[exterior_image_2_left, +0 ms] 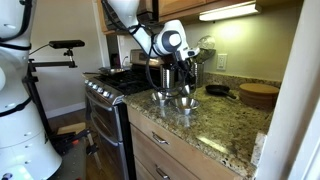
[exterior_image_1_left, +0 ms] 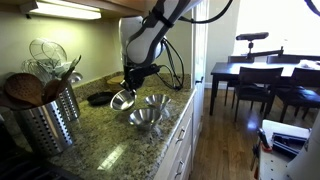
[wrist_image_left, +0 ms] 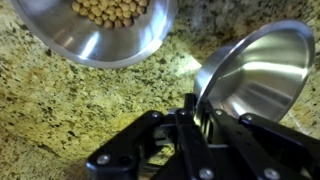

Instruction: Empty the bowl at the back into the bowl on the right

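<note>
Only the wrist view shows pale round beans (wrist_image_left: 110, 10) in the second steel bowl (wrist_image_left: 95, 40), and the small steel bowl (wrist_image_left: 258, 75) empty and tipped on edge, its rim pinched in the closed hand (wrist_image_left: 190, 103). In an exterior view this bowl tilts just beside the black pan (exterior_image_1_left: 100, 97), toward the worktop's (exterior_image_1_left: 110, 145) back edge, with open granite in front; the arm (exterior_image_1_left: 150, 35) drops steeply

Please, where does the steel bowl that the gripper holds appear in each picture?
Wrist view: the held steel bowl is on the right, tilted, its rim clamped by the gripper.
Exterior view: centre-left, tilted, just right of the black pan.
Exterior view: centre, below the gripper, small and hard to make out.
Shared landmark: the speckled granite countertop.
</note>
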